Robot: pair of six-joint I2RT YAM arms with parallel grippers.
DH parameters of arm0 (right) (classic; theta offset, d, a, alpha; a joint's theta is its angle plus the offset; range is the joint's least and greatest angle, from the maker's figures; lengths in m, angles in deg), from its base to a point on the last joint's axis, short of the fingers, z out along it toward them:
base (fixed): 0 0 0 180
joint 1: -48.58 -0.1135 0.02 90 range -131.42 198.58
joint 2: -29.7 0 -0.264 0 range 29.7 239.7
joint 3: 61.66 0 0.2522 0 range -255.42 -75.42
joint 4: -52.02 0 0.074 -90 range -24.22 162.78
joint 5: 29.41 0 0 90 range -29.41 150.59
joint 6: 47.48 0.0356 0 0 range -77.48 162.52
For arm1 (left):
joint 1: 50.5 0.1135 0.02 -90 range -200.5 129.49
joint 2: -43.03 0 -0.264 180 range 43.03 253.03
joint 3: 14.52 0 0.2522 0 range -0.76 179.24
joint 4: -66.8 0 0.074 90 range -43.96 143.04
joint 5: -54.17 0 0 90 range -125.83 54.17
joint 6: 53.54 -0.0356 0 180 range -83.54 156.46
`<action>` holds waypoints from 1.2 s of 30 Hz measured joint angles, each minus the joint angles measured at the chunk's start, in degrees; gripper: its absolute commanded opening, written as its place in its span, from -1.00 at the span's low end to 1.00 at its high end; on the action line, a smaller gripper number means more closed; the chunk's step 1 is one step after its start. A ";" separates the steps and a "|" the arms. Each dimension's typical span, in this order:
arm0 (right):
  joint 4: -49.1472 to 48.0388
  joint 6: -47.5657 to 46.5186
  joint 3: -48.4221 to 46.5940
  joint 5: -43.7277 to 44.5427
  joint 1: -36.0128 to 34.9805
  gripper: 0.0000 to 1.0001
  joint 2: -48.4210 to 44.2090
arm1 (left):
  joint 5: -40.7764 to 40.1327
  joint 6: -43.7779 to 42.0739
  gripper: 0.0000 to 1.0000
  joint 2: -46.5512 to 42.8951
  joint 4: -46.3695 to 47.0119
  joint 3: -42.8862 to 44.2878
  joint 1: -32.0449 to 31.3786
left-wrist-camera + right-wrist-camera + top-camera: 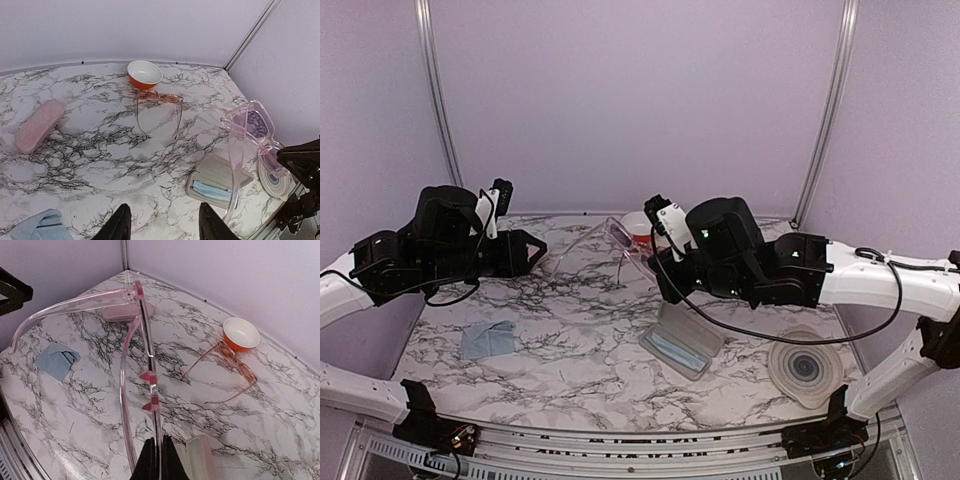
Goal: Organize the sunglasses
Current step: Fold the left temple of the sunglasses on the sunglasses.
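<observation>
RISK | right gripper (160,450) pinched shut on the thin rim of the pale pink-framed sunglasses (149,375), aloft near the table's 12 o'clock; the one unfolded arm could twist the pair loose | left gripper (165,227) jaws apart, empty; reaching in may knock a temple | orange-tinted sunglasses (159,107) flat beside the orange bowl (145,74), 12 o'clock | open case (682,340) at 5 o'clock: the unfolded arm may snag its rim

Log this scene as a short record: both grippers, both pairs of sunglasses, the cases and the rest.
left gripper: open, holding nothing
right gripper: shut on the pale sunglasses
pale sunglasses: held in the air, one arm unfolded, the other folded in
tinted sunglasses: on the table in front of the bowl, arms unfolded
bowl: orange outside, white inside, empty
open case: lying open, folded cloth inside
closed case: pink, on the table
loose cloth: light blue, crumpled on the table
</observation>
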 measured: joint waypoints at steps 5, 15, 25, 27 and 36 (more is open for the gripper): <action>-1.38 -1.75 0.00 -0.52 -1.70 -1.00 -0.20 | 1.03 0.02 -0.20 3.13 -0.72 0.00 0.02; -2.03 -2.93 -0.55 -1.09 -2.43 -1.00 2.47 | 6.54 0.17 -0.24 8.81 -1.03 1.92 0.00; -1.73 -2.99 -3.06 -1.51 -2.67 -1.00 5.33 | 7.17 1.11 -0.25 11.78 -1.05 2.51 -1.20; -1.88 -2.97 -3.43 -1.70 -2.67 -1.00 5.64 | 7.21 1.25 -0.25 12.33 -1.03 2.58 -1.53; -2.14 -2.97 -4.31 -2.60 -2.78 -1.00 7.43 | 7.61 1.27 -0.25 15.02 -1.01 4.33 -2.60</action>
